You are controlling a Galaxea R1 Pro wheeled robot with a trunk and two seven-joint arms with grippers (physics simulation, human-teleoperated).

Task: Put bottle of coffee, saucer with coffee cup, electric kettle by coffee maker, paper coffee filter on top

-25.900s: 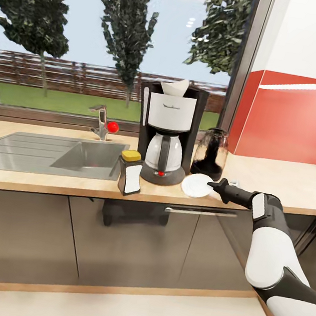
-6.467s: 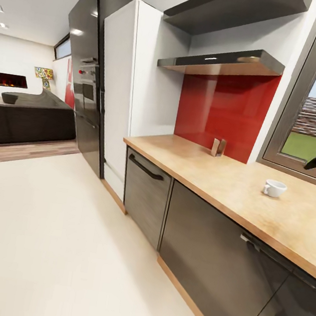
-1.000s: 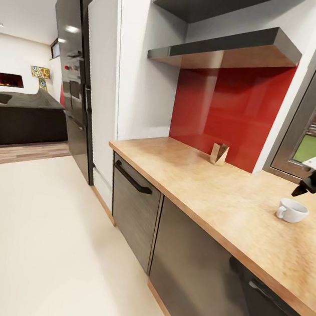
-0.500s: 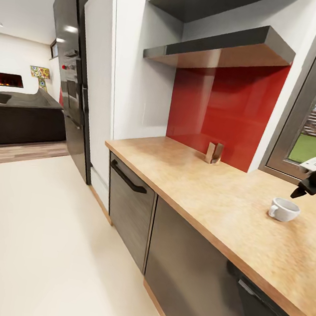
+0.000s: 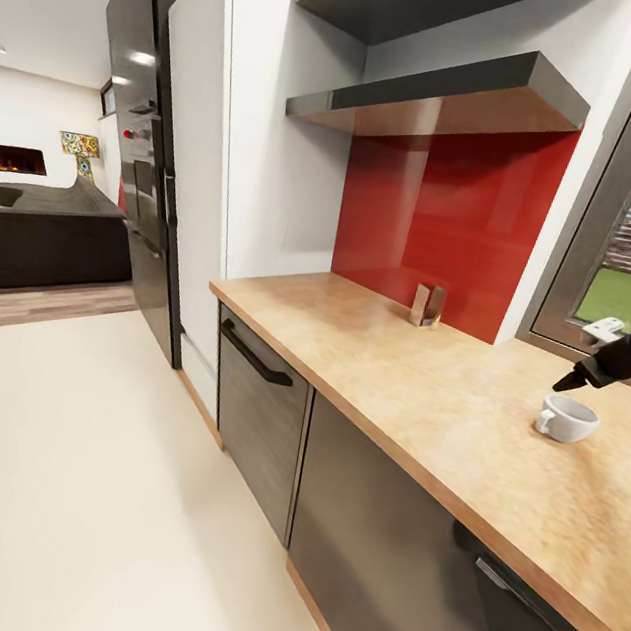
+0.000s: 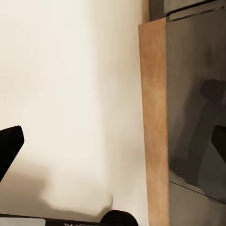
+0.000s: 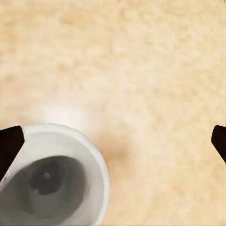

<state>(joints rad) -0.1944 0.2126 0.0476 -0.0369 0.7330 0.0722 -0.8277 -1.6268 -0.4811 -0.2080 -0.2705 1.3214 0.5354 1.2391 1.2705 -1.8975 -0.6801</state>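
**One cup, one claw above it**

One tiny plain white cup (image 5: pixel 567 419) stands on the long light wood-grain worktop (image 5: pixel 425 393), at 3 o'clock in the head view, back from the front edge with bare wood all round. The right claw (image 5: pixel 571 379) hovers just above, spread wide, empty. The left claw (image 6: pixel 113 150) hangs wide, empty, over cream floor (image 5: pixel 78 482).

Countertop (image 5: pixel 399 368): light wood look, speckled, matt. Cabinet fronts (image 5: pixel 375 527): dark grey, shiny (mirror the floor). Cup (image 5: pixel 565 419): white, smooth, like china. Back wall panel (image 5: pixel 442 213): red, glossy. Floor (image 5: pixel 78 482): pale, smooth. Shelves (image 5: pixel 438 101): dark grey.
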